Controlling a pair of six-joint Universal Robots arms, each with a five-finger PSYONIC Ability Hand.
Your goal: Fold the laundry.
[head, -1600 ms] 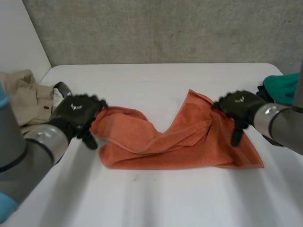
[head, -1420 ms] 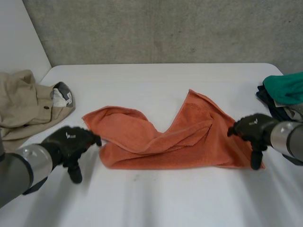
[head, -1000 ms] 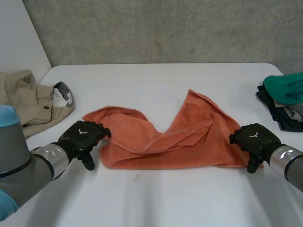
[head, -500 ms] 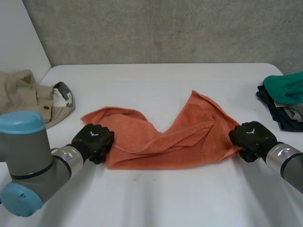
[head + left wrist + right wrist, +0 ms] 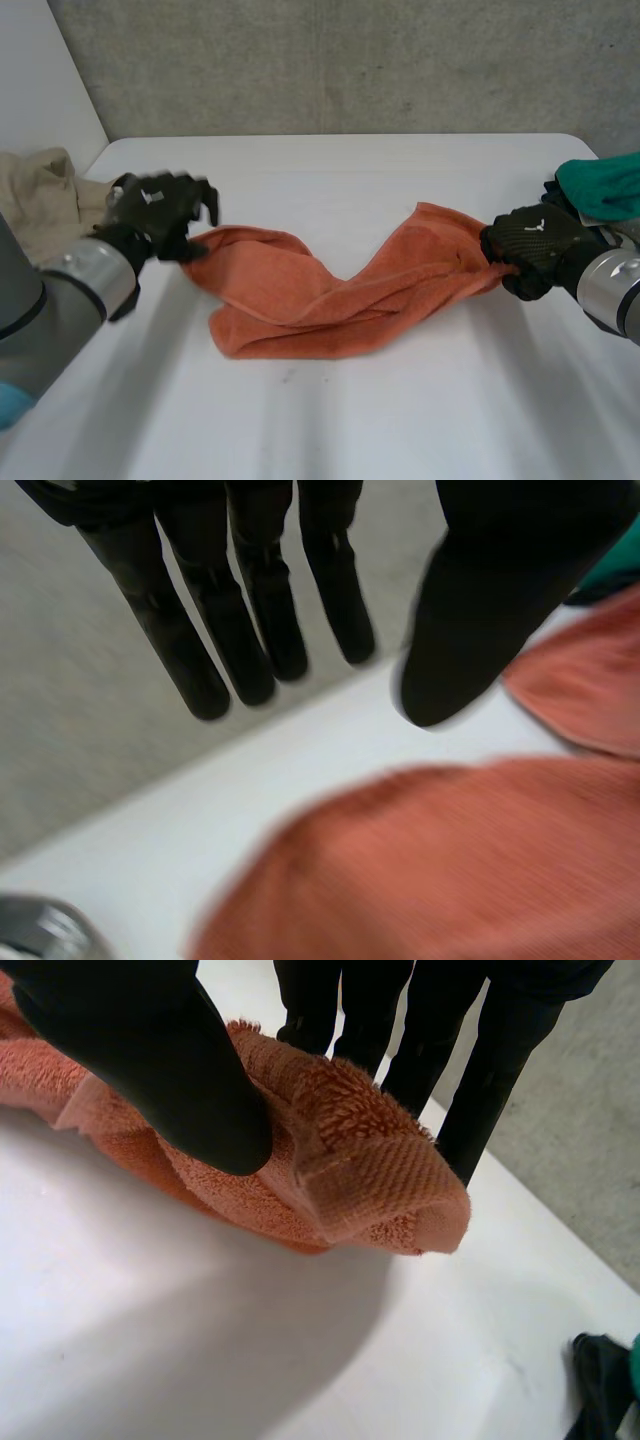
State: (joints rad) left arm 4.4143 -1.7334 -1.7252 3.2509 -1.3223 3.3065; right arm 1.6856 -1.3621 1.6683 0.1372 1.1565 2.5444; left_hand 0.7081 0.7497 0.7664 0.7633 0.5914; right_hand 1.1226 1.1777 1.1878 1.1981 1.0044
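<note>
The white table (image 5: 330,420) is lying broad and bare in front of both hands and beyond their fingertips. Across its middle the orange towel (image 5: 300,300) is sagging in rumpled, doubled folds, its looped pile and woven hem band (image 5: 370,1175) showing. One end is stretching up to the right hand (image 5: 530,250). A beige garment (image 5: 40,195) is lying at the table's edge behind the left hand (image 5: 155,210), and a green cloth (image 5: 605,185) behind the right. The right hand's thumb (image 5: 150,1070) is pinching the hemmed corner against its fingers (image 5: 500,1050). The left hand's fingers (image 5: 190,650) are spreading straight, holding nothing, with the towel's other end just beside its thumb (image 5: 480,610).
</note>
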